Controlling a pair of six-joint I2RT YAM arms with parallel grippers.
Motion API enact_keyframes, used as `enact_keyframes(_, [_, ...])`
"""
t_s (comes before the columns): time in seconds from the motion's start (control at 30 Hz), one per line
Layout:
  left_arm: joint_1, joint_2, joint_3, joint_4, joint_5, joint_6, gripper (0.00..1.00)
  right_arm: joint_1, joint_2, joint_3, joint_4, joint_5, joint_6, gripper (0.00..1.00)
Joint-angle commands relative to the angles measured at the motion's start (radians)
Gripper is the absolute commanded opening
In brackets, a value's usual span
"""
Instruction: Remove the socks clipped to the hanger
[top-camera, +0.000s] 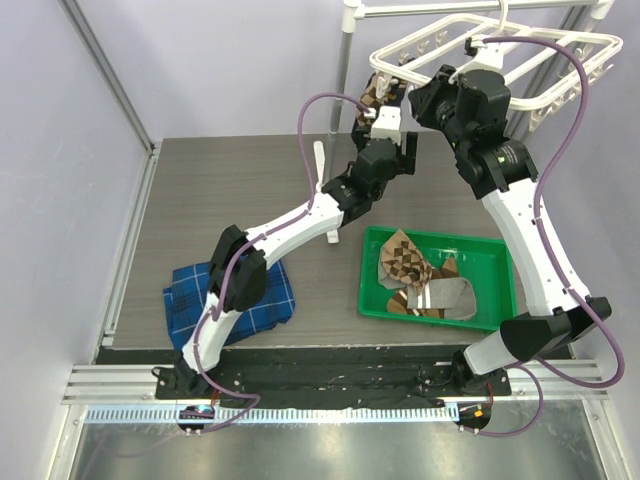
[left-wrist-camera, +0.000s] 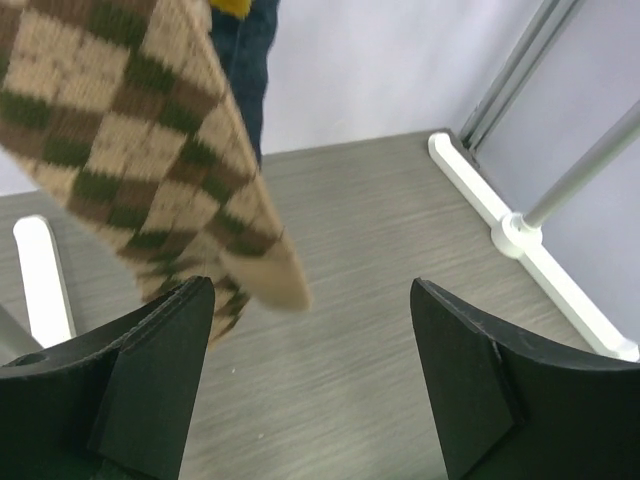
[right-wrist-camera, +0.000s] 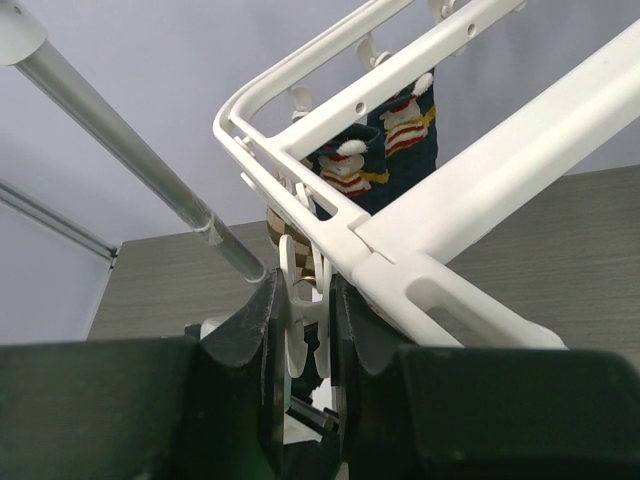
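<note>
The white hanger (top-camera: 545, 52) hangs at the back right on a metal stand. A brown argyle sock (left-wrist-camera: 130, 130) dangles from it, its cream toe just inside my left gripper's left finger (left-wrist-camera: 150, 370). My left gripper (left-wrist-camera: 312, 290) is open beneath the sock, with the toe end between its jaws. My right gripper (right-wrist-camera: 305, 285) is shut on a white clip (right-wrist-camera: 300, 320) under the hanger's bar (right-wrist-camera: 480, 170); the argyle sock (right-wrist-camera: 280, 222) shows just behind that clip. Dark navy socks (right-wrist-camera: 385, 150) with striped bands hang from clips farther along. In the top view both grippers meet at the hanger's left corner (top-camera: 385, 55).
A green tray (top-camera: 496, 247) at the front right holds several removed socks (top-camera: 415, 270). A folded blue plaid cloth (top-camera: 262, 300) lies front left under the left arm. The stand's pole (right-wrist-camera: 130, 140) and white feet (left-wrist-camera: 530, 245) are close by.
</note>
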Motion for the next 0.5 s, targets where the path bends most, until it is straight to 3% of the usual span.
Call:
enact_keyframes(0.0, [0.022, 0.039, 0.092, 0.028, -0.023, 0.031, 0.80, -0.009, -0.044, -0.001, 0.051, -0.024, 0.010, 0.01])
enact_keyframes(0.13, [0.045, 0.039, 0.080, 0.031, -0.049, -0.007, 0.62, -0.009, -0.050, -0.004, 0.050, -0.037, 0.007, 0.01])
enact_keyframes(0.27, [0.051, -0.002, -0.003, 0.092, -0.040, -0.029, 0.26, -0.013, -0.069, -0.018, 0.051, -0.057, 0.002, 0.02])
enact_keyframes(0.37, [0.051, -0.071, -0.095, 0.147, 0.032, -0.033, 0.08, -0.021, -0.090, -0.036, 0.054, -0.078, -0.016, 0.13])
enact_keyframes(0.4, [0.051, -0.090, -0.120, 0.170, 0.048, -0.040, 0.02, -0.023, -0.098, -0.042, 0.053, -0.083, -0.024, 0.24])
enact_keyframes(0.47, [0.051, -0.139, -0.176, 0.178, 0.081, -0.053, 0.00, -0.032, -0.113, -0.062, 0.053, -0.090, -0.032, 0.32])
